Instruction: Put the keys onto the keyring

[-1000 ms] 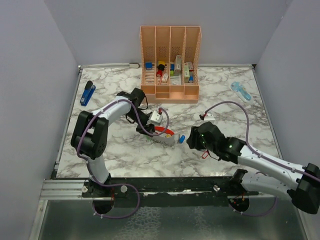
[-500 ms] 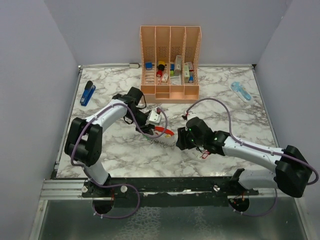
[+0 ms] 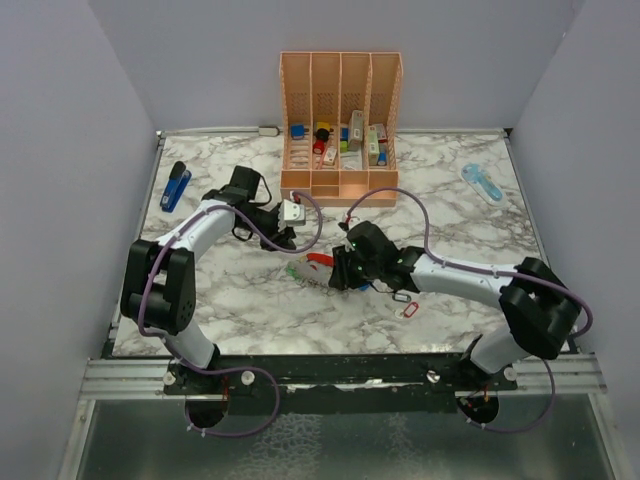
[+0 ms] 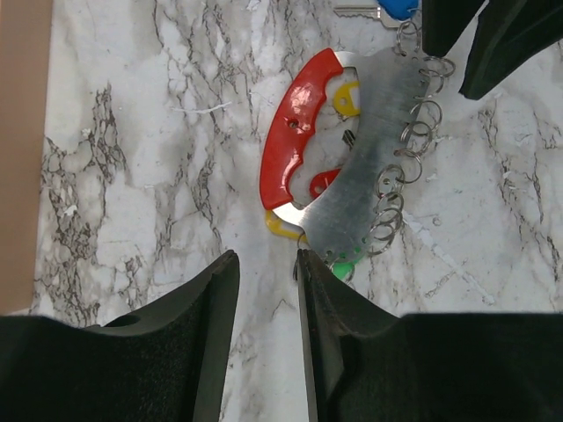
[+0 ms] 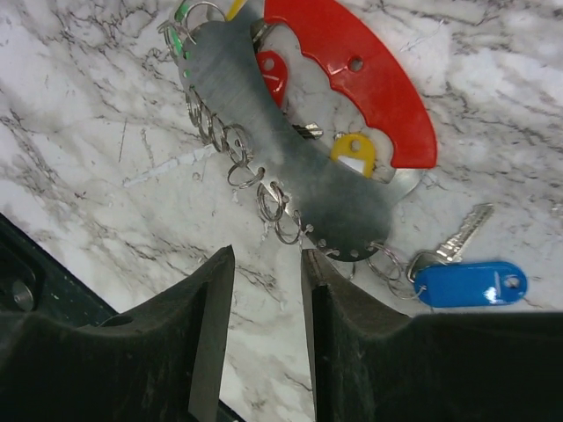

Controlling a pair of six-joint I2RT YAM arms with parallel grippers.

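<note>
Clearly the job is only partway through, though how far is hard to read. From the right wrist, the keyring [image 5: 365, 75] lies flat on the marble table [image 5: 493, 114] in the upper middle of the frame. Its red arc is at the upper right, and its grey metal side [image 5: 290, 167] runs down the middle with a row of small split rings [image 5: 268, 204] along the lower-left edge. The blue-headed key [image 5: 471, 283], at lower right, seems linked by a ring to the end of the grey side, so I judge it to be on. A yellow tag [image 5: 352, 151] and a red tag [image 5: 273, 70] lie in the opening between arc and metal, and a green tag [image 5: 180, 13] peeps out at the top; whether these are threaded cannot be told. Most rings look empty. The right gripper [image 5: 266, 255] hovers just below the keyring, jaws a narrow slot apart, holding nothing. The left gripper [image 4: 266, 257], at the bottom of its own view, is likewise barely parted and empty. In the top view a small red loop [image 3: 405, 311] lies apart, to the lower right of the keyring.
</note>
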